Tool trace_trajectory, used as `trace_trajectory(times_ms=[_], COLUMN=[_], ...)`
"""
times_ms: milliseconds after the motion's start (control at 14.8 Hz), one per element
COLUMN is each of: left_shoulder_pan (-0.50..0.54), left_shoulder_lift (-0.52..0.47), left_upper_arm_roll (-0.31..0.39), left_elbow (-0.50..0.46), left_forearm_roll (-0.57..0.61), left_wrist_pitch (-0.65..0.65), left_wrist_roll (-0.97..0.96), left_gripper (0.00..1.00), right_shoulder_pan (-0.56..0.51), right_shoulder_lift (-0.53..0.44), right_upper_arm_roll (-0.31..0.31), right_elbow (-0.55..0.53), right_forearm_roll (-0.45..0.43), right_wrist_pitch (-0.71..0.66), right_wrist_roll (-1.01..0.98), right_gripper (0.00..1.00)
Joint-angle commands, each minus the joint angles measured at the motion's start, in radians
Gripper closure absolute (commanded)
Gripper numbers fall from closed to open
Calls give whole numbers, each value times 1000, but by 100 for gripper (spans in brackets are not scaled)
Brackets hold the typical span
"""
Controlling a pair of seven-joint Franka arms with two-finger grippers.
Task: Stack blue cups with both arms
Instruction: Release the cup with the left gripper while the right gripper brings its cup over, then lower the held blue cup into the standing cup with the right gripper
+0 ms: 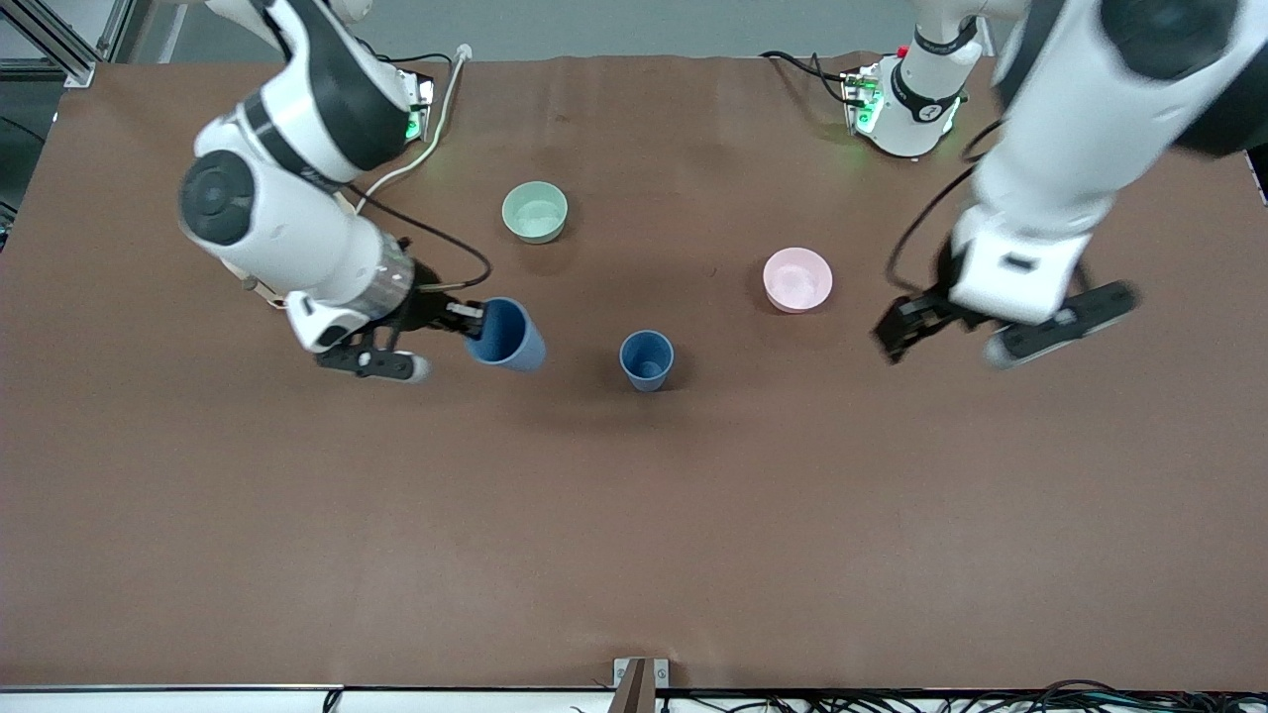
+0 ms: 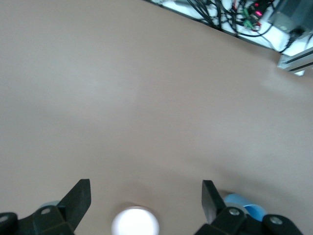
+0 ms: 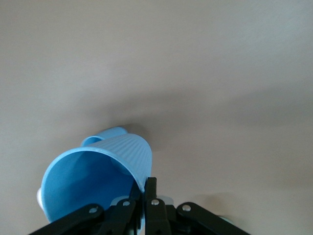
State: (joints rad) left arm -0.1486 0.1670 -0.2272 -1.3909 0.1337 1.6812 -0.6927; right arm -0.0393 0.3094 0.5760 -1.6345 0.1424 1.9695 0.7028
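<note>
Brown table covering point(image 1: 634, 515) fills the scene, plain and matte, with my two white arms reaching in from their bases along its upper edge.

My right gripper point(image 1: 474, 319) is pinched closed on the rim of one blue cup point(image 1: 507, 335), one finger inside the mouth and one outside. That held cup point(image 3: 98, 181) is tipped on its side in the air, mouth toward my wrist, over the table at the right arm's end. In the right wrist view, part of the second blue cup point(image 3: 110, 134) shows just past the held one.

That second blue cup point(image 1: 647, 359) stands upright on the table, mouth up, beside the held cup and toward the left arm's end.

My left gripper point(image 1: 906, 327) hangs over bare table with its fingers point(image 2: 78, 198) spread wide and nothing between them.

A pink bowl point(image 1: 797, 279) sits between the standing cup and my left gripper, farther from the front camera than the cup. A pale green bowl point(image 1: 535, 211) sits farther still, nearer the right arm's base.
</note>
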Motion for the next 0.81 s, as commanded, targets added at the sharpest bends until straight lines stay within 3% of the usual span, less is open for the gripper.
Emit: trace_trajectory(times_ms=[0, 338, 541, 744], left_shoulder_pan=[59, 142, 159, 143], left_shoulder_lift=[-98, -161, -175, -181], left_upper_arm_roll=[-3, -4, 32, 40], left_elbow=[-42, -40, -46, -56], left_forearm_roll=[18, -6, -75, -83], left_wrist_pitch=[-67, -176, -210, -233], left_wrist_roll=[175, 396, 467, 499], left_gripper=[0, 0, 0, 0], right_shoulder_pan=[57, 153, 193, 208], right_shoulder_lift=[69, 158, 194, 218], right_upper_arm_roll=[21, 24, 25, 24], right_elbow=[-10, -30, -30, -31], right_forearm_roll=[2, -93, -167, -181], right_wrist_pitch=[121, 278, 289, 290], right_wrist_roll=[117, 257, 290, 291], right_gripper=[98, 98, 98, 98])
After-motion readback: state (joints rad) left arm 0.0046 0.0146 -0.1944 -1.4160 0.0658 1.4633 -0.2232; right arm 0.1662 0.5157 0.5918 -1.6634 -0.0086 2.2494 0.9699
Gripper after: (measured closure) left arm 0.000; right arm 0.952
